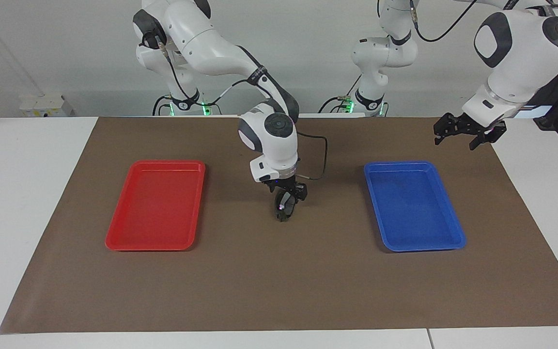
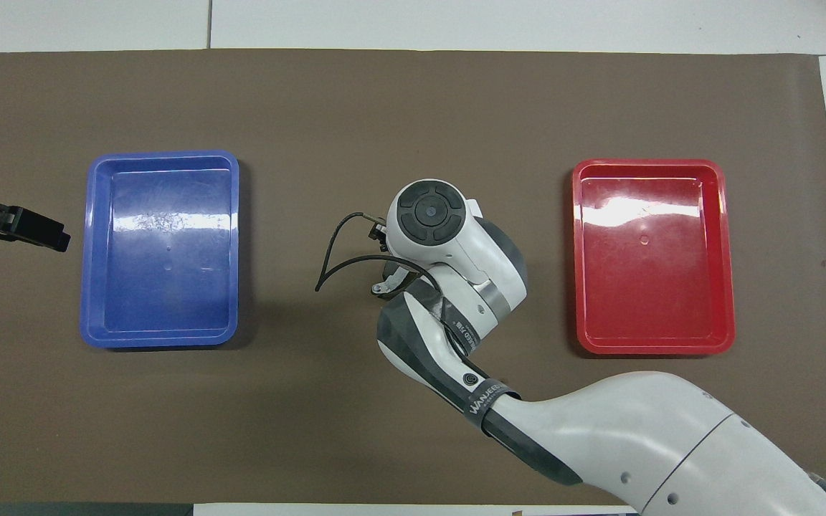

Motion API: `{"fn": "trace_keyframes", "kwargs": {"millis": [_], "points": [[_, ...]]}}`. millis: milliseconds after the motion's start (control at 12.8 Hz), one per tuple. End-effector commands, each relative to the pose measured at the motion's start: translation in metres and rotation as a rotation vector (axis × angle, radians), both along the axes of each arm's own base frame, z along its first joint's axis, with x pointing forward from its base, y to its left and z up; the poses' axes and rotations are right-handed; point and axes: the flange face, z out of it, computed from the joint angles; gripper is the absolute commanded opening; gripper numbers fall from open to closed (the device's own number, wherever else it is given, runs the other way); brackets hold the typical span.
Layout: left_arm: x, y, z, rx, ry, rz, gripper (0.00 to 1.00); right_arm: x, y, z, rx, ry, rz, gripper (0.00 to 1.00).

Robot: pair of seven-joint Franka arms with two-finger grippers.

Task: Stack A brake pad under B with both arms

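Progress: I judge the stack nearly made; black pad B (image 1: 284,209) lies between the red tray (image 1: 114,237) and blue tray (image 1: 453,237), apparently on top of something dark; I cannot make out A brake pad beneath it

Right hand (image 1: 286,194): just above B; fingers look parted, gripping nothing that I can see

Left hand (image 1: 464,134): waiting by the blue tray, fingers spread, empty

Left to do: lift the right arm clear; confirm A sits under B

Surfaces: glossy moulded trays; matte brown mat (image 1: 279,291) over the white desk (image 1: 27,194); B shows a bright spot
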Motion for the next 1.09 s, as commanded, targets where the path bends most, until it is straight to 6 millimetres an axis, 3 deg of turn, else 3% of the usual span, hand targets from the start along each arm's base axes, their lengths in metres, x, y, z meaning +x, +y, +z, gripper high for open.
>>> {"fn": "trace_keyframes", "kwargs": {"millis": [0,234,547,703,1016], "points": [[-0.001,0.002,-0.001,0.007,-0.036,0.015,1.00,0.020,-0.058,0.057,-0.077,-0.072,0.046,0.99],[-0.001,0.002,0.000,0.007,-0.040,0.015,1.00,0.037,-0.146,0.131,-0.152,-0.088,0.255,0.99],[0.001,0.002,0.001,0.006,-0.055,0.015,1.00,0.035,-0.247,0.200,-0.198,-0.059,0.369,0.99],[0.001,0.002,0.001,0.006,-0.059,0.016,1.00,0.018,-0.286,0.238,-0.154,-0.049,0.356,0.99],[0.002,0.003,0.003,0.006,-0.063,0.010,1.00,-0.011,-0.341,0.288,-0.110,-0.008,0.332,0.99]]}}
